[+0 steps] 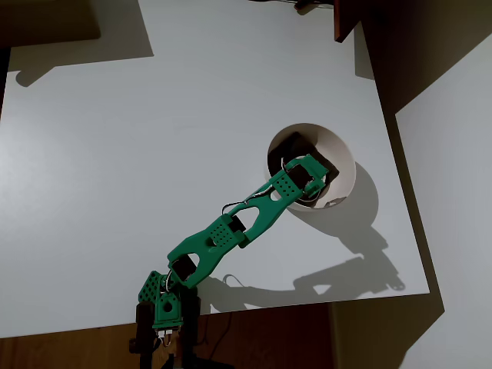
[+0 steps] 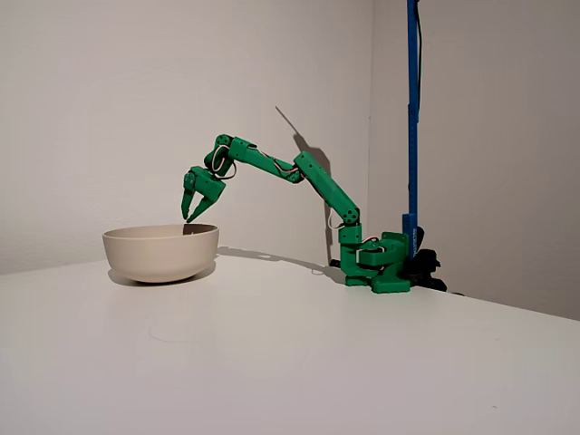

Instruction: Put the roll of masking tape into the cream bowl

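The cream bowl (image 1: 342, 165) (image 2: 161, 254) stands on the white table, right of centre in the overhead view and at the left in the fixed view. A dark brown lump (image 1: 292, 147) lies inside it, at its upper left in the overhead view. My green gripper (image 1: 314, 184) (image 2: 191, 218) hangs just above the bowl's rim, pointing down into it. Its fingers are slightly apart and nothing shows between them. The roll of masking tape is in the bowl, mostly hidden; the gripper covers much of the bowl's inside in the overhead view, and the bowl's wall hides it in the fixed view.
The arm's base (image 2: 376, 265) sits at the table's near edge in the overhead view. A blue pole (image 2: 412, 109) rises behind it. A dark wooden piece (image 1: 346, 19) overhangs the table's top right corner. Bare white tabletop (image 1: 138, 154) spreads left of the bowl.
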Robot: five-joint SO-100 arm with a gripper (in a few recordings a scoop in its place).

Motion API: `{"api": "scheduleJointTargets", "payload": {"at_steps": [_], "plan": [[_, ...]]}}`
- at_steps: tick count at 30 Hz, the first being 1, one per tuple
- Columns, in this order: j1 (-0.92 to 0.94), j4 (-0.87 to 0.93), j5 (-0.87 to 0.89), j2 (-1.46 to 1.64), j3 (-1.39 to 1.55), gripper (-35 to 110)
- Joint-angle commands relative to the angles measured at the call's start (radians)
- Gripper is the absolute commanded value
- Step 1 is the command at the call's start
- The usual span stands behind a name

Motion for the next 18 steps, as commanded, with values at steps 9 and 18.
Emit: {"api": "scheduleJointTargets", "payload": {"at_steps": [9, 18], "plan": [[-0.152, 0.175, 0.041, 0.391, -0.074, -8], [-0.426, 0.413, 0.052, 0.624, -0.071, -8]]}}
